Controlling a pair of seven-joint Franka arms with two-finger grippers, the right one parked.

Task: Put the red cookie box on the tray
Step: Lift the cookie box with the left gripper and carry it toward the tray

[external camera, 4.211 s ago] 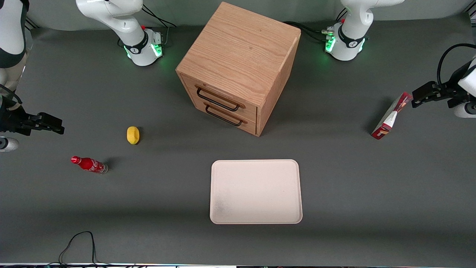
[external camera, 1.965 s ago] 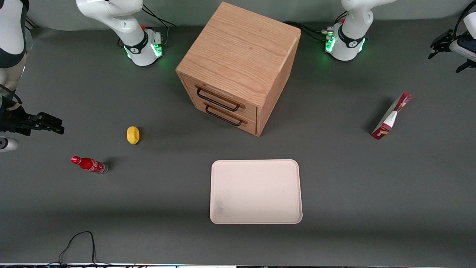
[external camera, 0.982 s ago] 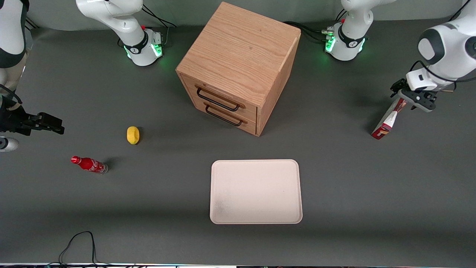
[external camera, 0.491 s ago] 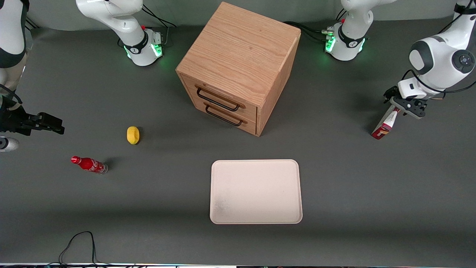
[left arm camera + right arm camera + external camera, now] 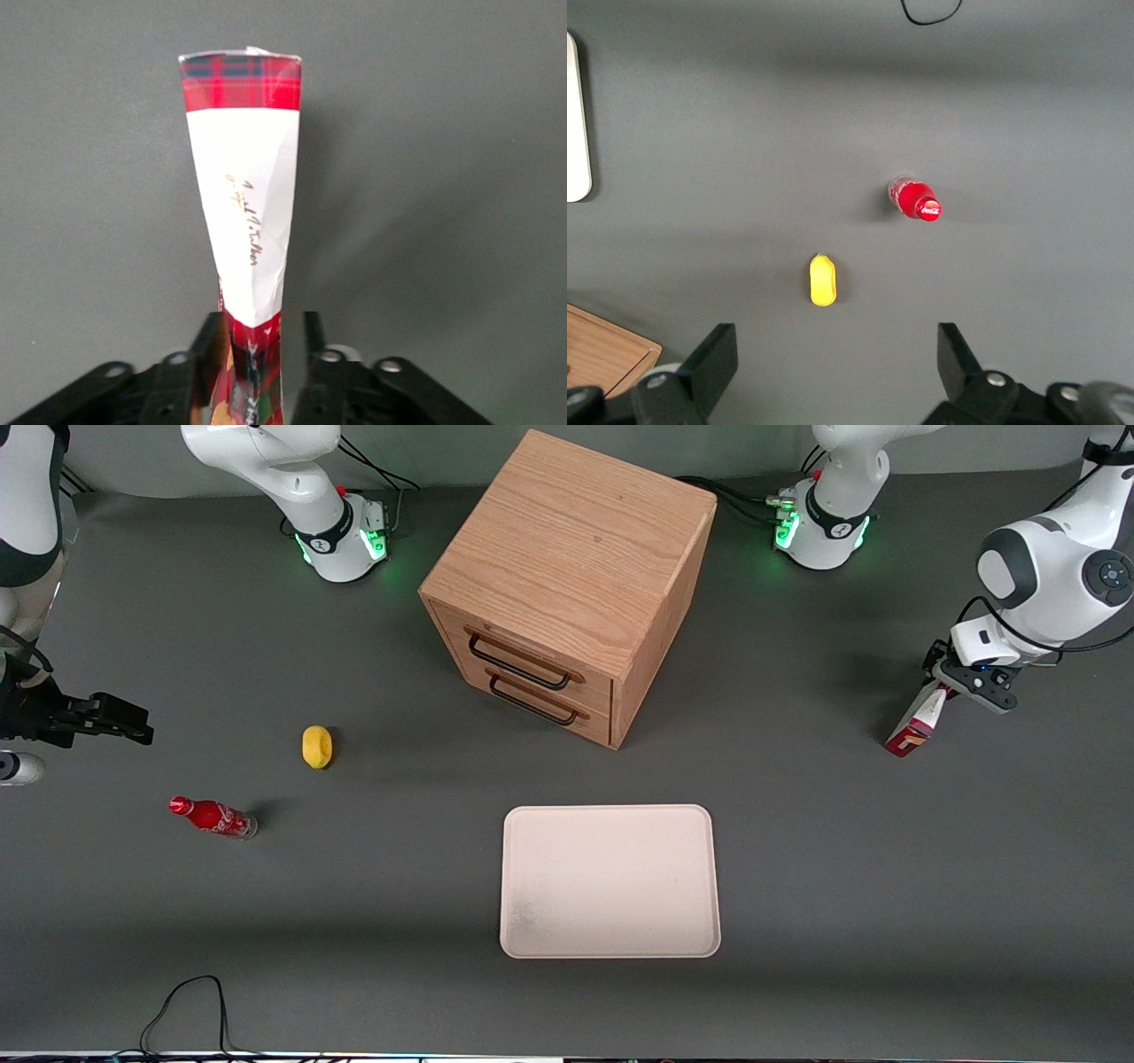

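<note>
One wooden drawer cabinet (image 5: pixel 567 584) stands farther from the front camera than the cream-pink tray (image 5: pixel 609 881). Toward the working arm's end of the table, the red cookie box (image 5: pixel 917 722) stands on edge, well apart from the tray. The gripper (image 5: pixel 259 354) straddles the box's upper end, fingers (image 5: pixel 205 354) spread, not yet clamped.

Wooden drawer cabinet (image 5: pixel 567 584) stands on the grey table (image 5: pixel 354 921), two dark handles on its front. Yellow object (image 5: pixel 316 746) lies toward the parked arm's end from the cabinet. Red cola bottle (image 5: pixel 213 817) lies nearer the front camera than the yellow object. Black cable (image 5: pixel 190 1005) loops at the table edge.
</note>
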